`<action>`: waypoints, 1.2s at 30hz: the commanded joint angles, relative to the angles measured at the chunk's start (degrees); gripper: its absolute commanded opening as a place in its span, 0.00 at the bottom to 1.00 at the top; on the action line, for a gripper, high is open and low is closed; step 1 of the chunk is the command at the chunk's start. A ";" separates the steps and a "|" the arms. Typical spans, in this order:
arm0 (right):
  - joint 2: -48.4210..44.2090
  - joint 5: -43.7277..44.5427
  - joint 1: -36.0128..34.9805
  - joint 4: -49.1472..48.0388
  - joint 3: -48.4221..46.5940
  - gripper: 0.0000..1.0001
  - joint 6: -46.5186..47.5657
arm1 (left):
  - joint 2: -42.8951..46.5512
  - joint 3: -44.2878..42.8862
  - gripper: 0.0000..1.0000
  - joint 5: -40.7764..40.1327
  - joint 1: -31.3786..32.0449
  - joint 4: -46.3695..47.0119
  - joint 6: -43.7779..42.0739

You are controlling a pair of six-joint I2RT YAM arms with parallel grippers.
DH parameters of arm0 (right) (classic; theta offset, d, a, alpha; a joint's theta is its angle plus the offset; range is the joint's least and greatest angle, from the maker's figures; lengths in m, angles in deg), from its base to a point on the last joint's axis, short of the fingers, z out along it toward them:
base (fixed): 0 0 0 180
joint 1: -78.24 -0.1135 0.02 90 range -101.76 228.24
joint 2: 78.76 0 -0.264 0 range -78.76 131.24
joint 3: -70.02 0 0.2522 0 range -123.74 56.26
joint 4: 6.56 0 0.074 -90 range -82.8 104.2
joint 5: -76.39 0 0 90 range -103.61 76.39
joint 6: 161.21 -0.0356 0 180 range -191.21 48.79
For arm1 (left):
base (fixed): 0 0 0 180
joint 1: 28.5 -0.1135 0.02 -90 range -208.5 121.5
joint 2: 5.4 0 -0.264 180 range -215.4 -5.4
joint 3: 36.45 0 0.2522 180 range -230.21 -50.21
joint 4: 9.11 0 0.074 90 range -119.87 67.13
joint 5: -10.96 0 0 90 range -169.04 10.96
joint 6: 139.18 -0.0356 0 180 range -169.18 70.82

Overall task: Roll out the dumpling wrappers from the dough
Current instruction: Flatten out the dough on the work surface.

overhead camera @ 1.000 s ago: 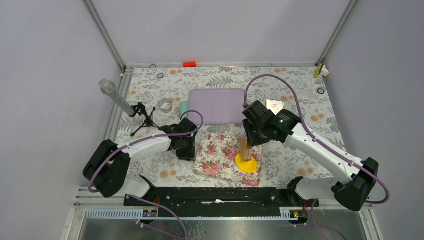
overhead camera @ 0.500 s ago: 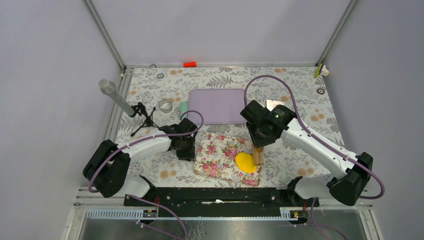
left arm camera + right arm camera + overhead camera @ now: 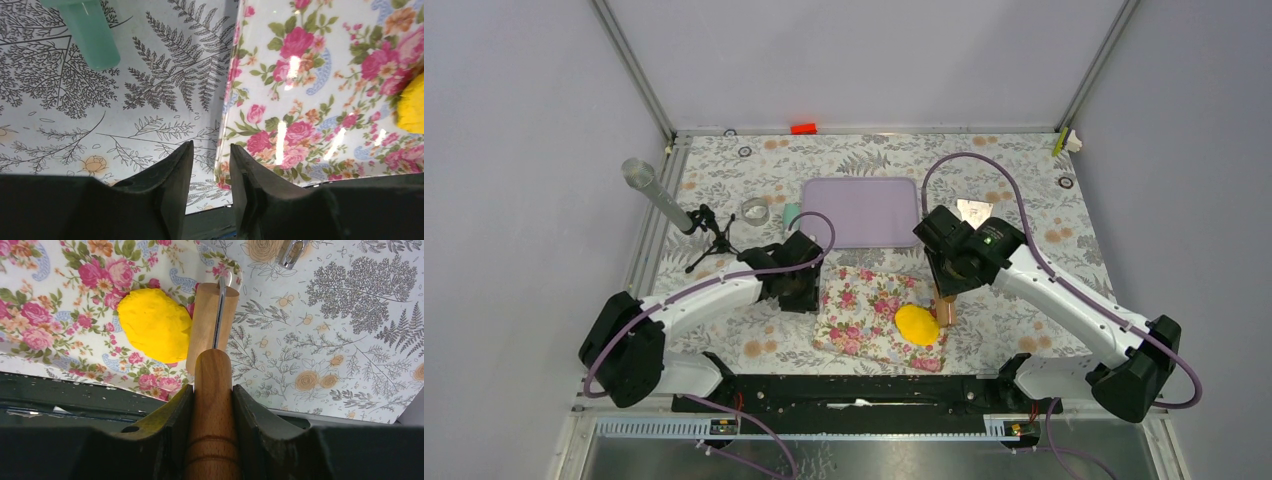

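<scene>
One lump of yellow dough (image 3: 916,324) lay low and centre in the top view, on the right part of a floral mat (image 3: 854,300); in the right wrist view it sat upper left of centre. The wooden roller of a rolling pin (image 3: 202,330) stood against the lump's right-hand edge in that view, touching it, at the mat's border. The right tool (image 3: 212,392) was closed around the pin's handle, with a finger pressed to each side. At the mat's left edge in the top view, the left tool (image 3: 210,150) hung low, its jaws a narrow gap apart and nothing between them. A teal cylinder (image 3: 89,35) lay at the upper left of the left wrist view, on the fern-printed tabletop (image 3: 100,115). A lilac tray (image 3: 861,211) sat above the mat in the top view.
</scene>
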 commanded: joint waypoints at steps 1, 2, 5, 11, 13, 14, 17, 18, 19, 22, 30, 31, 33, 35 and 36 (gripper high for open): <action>-0.04 1.39 0.37 -1.06 0.47 0.00 0.89 | -2.96 -1.77 0.40 1.71 0.39 1.76 -1.64; -0.16 1.83 0.33 -1.13 0.52 0.00 0.91 | -3.12 -2.30 0.45 2.52 0.92 1.78 -2.28; -0.34 2.10 0.41 -2.11 1.11 0.00 1.19 | -3.09 -3.61 0.48 2.33 2.71 1.42 -3.26; 0.25 -0.30 0.79 -5.55 3.49 0.00 2.20 | -3.42 -3.35 0.48 1.00 2.78 1.46 -1.90; 0.52 -0.71 0.80 -6.38 3.99 0.00 2.65 | -4.27 -2.49 0.48 1.01 2.75 2.53 -1.96; 0.79 -0.80 0.86 -6.53 4.22 0.00 2.86 | -5.14 -2.06 0.48 1.02 2.77 3.05 -1.88; 2.00 -1.78 0.85 -6.41 4.76 0.00 3.49 | -8.07 -1.18 0.47 1.28 2.75 4.01 -1.42; 2.26 -2.58 0.85 -6.54 4.94 0.00 3.61 | -8.72 -0.75 0.47 1.42 2.77 4.51 -1.02; 2.46 -3.45 0.91 -6.67 5.01 0.00 3.65 | -9.24 -0.35 0.46 1.71 2.73 5.35 -0.81; 2.26 -2.90 0.83 -5.61 3.28 0.00 2.98 | -10.02 0.78 0.42 2.23 2.71 6.53 0.21; 1.49 -7.64 0.80 0.33 -6.54 0.00 3.16 | -10.56 2.17 0.00 0.97 2.72 6.57 1.00; 1.50 -8.86 0.78 -0.18 -5.49 0.00 3.14 | -10.70 2.25 0.00 0.99 2.73 6.61 1.10; 1.71 -9.92 0.76 -1.18 -2.70 0.00 2.92 | -10.97 2.27 0.00 0.99 2.74 6.74 1.28; 1.79 -11.05 0.81 -2.66 -0.12 0.00 2.79 | -11.03 2.29 0.00 0.97 2.76 6.71 1.30; 1.69 -11.35 0.82 -3.89 1.27 0.00 2.73 | -10.98 2.26 0.00 0.98 2.73 6.70 1.29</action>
